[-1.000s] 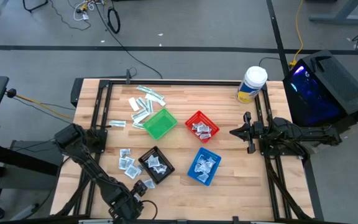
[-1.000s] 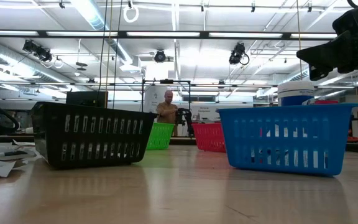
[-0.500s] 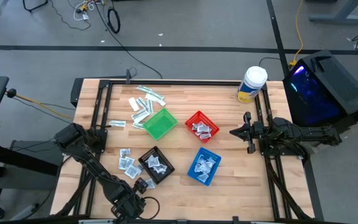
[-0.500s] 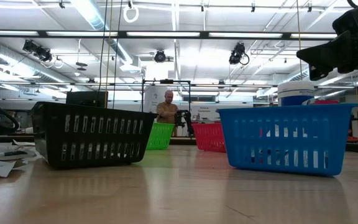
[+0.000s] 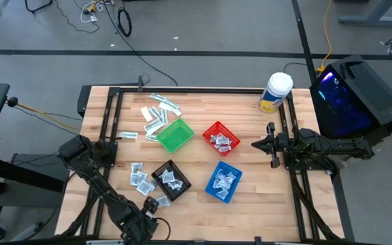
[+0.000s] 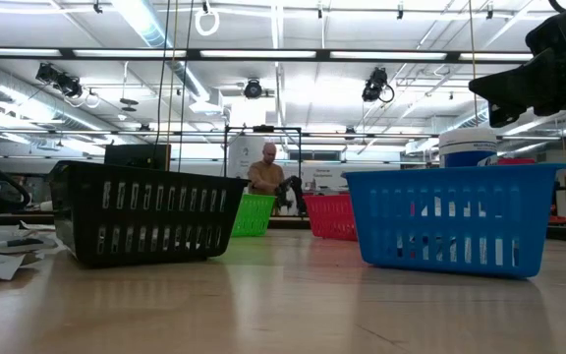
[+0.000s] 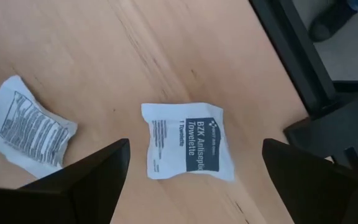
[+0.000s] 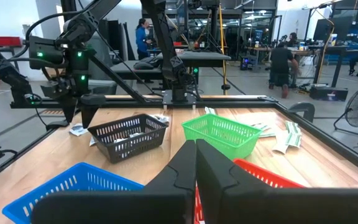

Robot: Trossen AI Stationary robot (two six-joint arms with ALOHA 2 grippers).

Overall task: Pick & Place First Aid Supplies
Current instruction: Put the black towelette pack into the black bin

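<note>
Near the table's front left, my left gripper (image 5: 143, 216) points down, open. Its fingers stand either side of a white-and-blue sachet (image 7: 188, 149) that lies flat on the wood, and they do not touch it. A second sachet (image 7: 27, 130) lies beside it. More sachets (image 5: 140, 178) lie left of the black basket (image 5: 171, 180). Narrow pale strips (image 5: 158, 112) lie behind the green basket (image 5: 175, 135). The red basket (image 5: 221, 138) and blue basket (image 5: 222, 182) hold packets. My right gripper (image 5: 272, 144) waits at the table's right side, level and shut (image 8: 196, 155).
A white-lidded, yellow-labelled tub (image 5: 275, 92) stands at the far right corner. Black frame rails (image 5: 107, 136) run along the left and right sides. Bare wood lies between the blue basket and the front edge (image 6: 283, 305). A person (image 6: 268, 175) stands beyond the far edge.
My left gripper has rolled a little about its own pointing line above the sachets near the front edge, staying open and about where it was.
</note>
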